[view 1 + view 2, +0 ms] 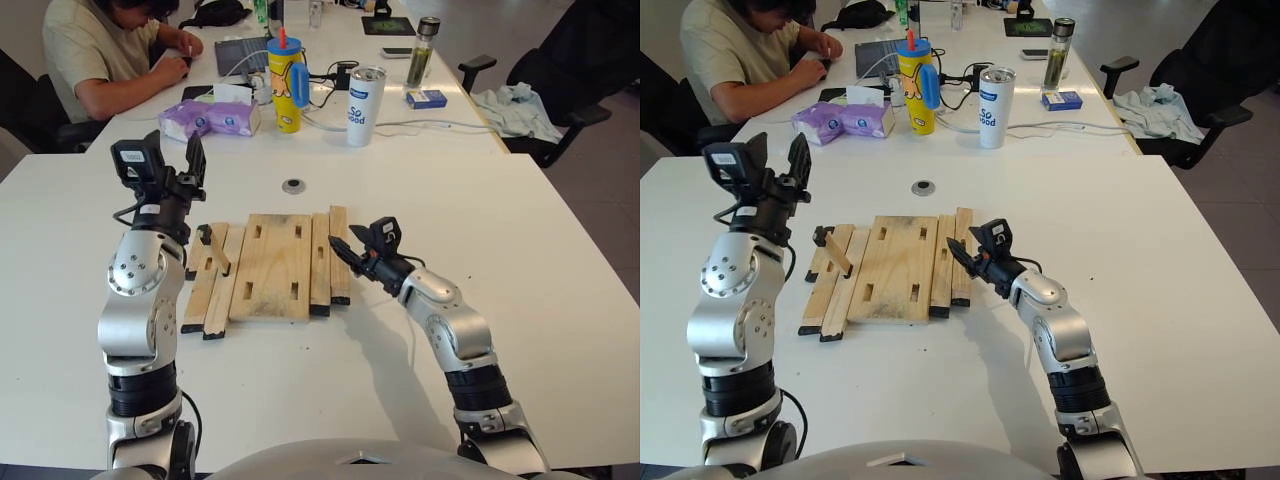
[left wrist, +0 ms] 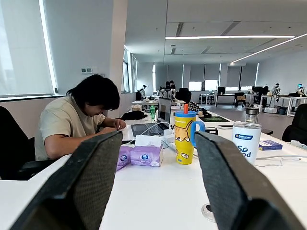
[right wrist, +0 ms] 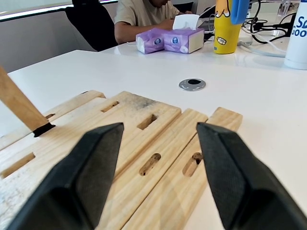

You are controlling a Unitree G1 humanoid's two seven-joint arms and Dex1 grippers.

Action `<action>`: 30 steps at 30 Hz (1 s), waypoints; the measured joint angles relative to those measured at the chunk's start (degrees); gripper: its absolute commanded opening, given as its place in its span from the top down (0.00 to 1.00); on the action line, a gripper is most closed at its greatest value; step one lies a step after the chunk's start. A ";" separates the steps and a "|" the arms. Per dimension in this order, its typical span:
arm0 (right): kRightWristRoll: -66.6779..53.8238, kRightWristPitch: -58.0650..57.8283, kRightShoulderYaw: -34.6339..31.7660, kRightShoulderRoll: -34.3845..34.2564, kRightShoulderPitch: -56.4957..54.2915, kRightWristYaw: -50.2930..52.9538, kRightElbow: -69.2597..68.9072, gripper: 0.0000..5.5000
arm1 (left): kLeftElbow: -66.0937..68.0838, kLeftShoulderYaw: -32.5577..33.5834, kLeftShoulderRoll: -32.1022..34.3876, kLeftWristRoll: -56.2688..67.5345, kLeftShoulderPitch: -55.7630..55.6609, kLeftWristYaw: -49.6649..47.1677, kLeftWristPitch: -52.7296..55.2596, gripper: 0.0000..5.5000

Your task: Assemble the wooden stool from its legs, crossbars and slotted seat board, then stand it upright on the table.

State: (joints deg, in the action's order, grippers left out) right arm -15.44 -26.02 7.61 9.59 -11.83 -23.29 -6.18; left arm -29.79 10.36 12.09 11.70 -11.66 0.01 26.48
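Observation:
The slotted seat board (image 1: 270,265) lies flat in the middle of the white table (image 1: 520,230). Two slotted leg planks (image 1: 330,255) lie against its right edge, and more planks (image 1: 208,280) lie along its left edge. A short crossbar (image 1: 216,250) stands tilted on the left planks. My right gripper (image 1: 342,252) hovers open beside the right planks (image 3: 182,143), its fingers pointing toward them with nothing held. My left gripper (image 1: 175,150) is raised above the left planks, open and pointing away over the table; between its fingers (image 2: 76,187) there is only air.
A round cable grommet (image 1: 293,186) sits behind the boards. Farther back stand a white tumbler (image 1: 365,105), a yellow cup (image 1: 287,85) and tissue packs (image 1: 210,118), with a person seated at the back left. Bare table stretches to the right and front.

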 measured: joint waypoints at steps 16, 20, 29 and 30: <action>0.59 -1.42 0.26 -0.02 1.78 0.00 -1.92 0.49 | -1.53 -3.82 -2.49 -0.07 16.30 2.32 5.65 0.55; 0.59 -1.61 0.28 -0.02 1.80 0.01 -2.25 0.49 | 0.18 -3.91 -2.67 0.37 16.71 3.25 5.66 0.67; 0.69 -1.63 0.38 -0.32 2.16 0.24 -2.27 0.49 | 0.29 -3.97 -2.80 0.60 16.64 4.27 5.26 0.92; 0.74 -1.64 0.38 -0.41 2.16 0.34 -2.27 0.49 | 0.37 -3.78 -2.79 0.54 16.58 4.23 5.26 0.92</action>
State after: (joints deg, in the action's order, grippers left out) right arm -14.70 -27.66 7.99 9.18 -9.67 -22.95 -8.45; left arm -29.42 6.58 9.30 12.24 4.92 4.24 31.74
